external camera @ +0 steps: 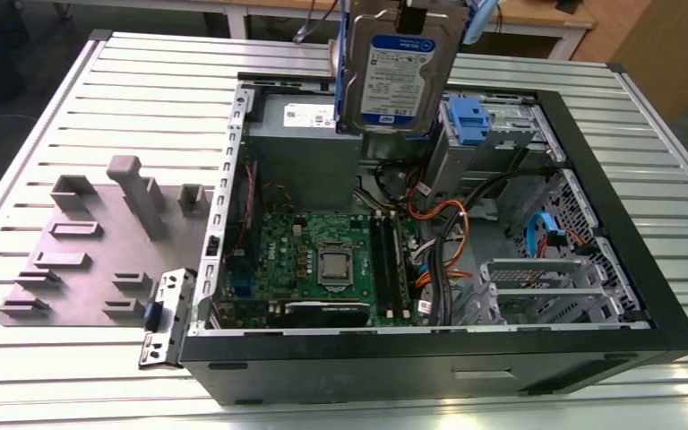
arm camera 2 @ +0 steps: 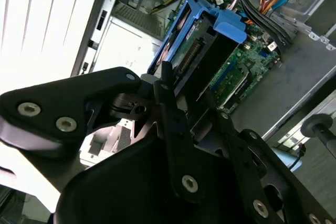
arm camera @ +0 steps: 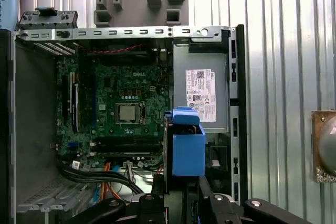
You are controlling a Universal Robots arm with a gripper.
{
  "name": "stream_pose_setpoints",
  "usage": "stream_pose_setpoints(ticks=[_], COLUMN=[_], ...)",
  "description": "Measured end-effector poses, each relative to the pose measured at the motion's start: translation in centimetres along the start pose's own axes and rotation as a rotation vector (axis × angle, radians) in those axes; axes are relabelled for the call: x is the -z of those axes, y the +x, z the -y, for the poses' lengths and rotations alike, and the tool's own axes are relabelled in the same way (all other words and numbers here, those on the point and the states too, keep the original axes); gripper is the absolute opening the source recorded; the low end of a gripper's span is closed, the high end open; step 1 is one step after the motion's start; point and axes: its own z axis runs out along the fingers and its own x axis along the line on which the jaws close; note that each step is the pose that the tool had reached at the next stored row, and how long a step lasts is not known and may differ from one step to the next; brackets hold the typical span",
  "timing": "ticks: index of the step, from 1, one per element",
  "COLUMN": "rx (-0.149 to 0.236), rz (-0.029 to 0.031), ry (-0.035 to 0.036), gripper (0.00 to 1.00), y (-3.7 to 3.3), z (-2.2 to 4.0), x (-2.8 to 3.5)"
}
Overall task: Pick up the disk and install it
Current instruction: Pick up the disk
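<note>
We see one flat silver metal disk (external camera: 394, 76), white-and-blue label, blue plastic frame, clamped upright by one black gripper (arm camera 2: 191, 106).

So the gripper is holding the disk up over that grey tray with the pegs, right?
Not quite. The disk is held up over the open computer case, not the grey tray, which lies beside the case on the exterior view's left.
</note>
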Motion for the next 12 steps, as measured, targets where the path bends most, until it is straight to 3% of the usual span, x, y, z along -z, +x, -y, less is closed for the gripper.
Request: stream_pose_setpoints(ticks=[11, 12], rx=[0.000, 0.000], rz=[-0.0094, -0.0108], ry=[0.0004, 0.0004], gripper=[0.35, 0.35], y=[3.50, 4.16], z=[0.14, 0.16], x=[-0.01, -0.02])
